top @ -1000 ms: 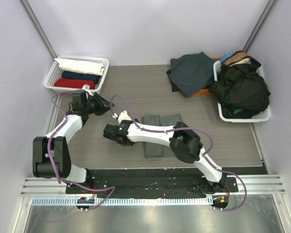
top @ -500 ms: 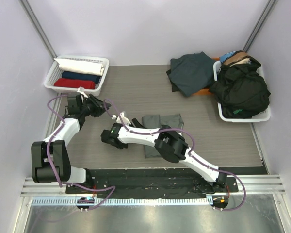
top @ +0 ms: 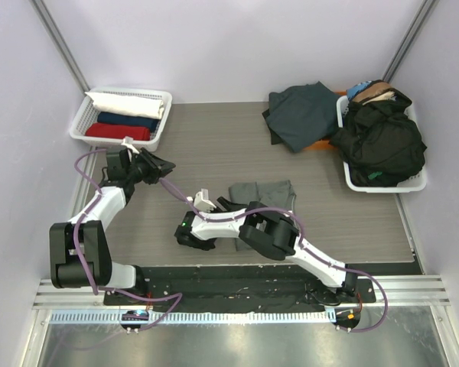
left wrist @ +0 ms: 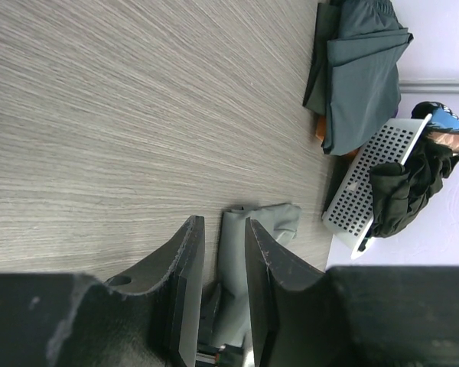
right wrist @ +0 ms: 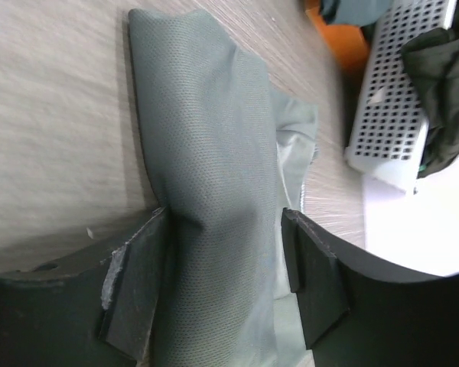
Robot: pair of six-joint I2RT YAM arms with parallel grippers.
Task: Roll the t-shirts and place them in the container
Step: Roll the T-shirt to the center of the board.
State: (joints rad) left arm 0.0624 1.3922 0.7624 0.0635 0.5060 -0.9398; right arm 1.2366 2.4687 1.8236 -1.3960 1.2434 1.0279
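The grey-green t-shirt (right wrist: 206,138) lies in a thick roll on the table, its far end (top: 264,191) showing past the right arm. My right gripper (right wrist: 223,222) is open astride that roll: the left pad (right wrist: 134,283) touches the fabric and the right pad stands off it. My left gripper (top: 167,165) hovers over bare table at the left with its jaws narrowly apart and nothing between them; the shirt (left wrist: 271,222) shows far behind them. A dark teal t-shirt (top: 302,115) lies spread at the back. White (top: 126,102), navy (top: 130,120) and red (top: 118,131) rolls fill the left basket (top: 77,130).
A white lattice basket (top: 413,183) at the right holds a heap of black clothing (top: 379,141). Something orange (top: 317,145) peeks from under the teal shirt. The right arm stretches low across the table's near middle. Walls close in on three sides.
The right gripper has swung to the right and its jaws have widened a little. The grey-green shirt has shifted right and bunched. The left gripper has drawn slightly back to the left.
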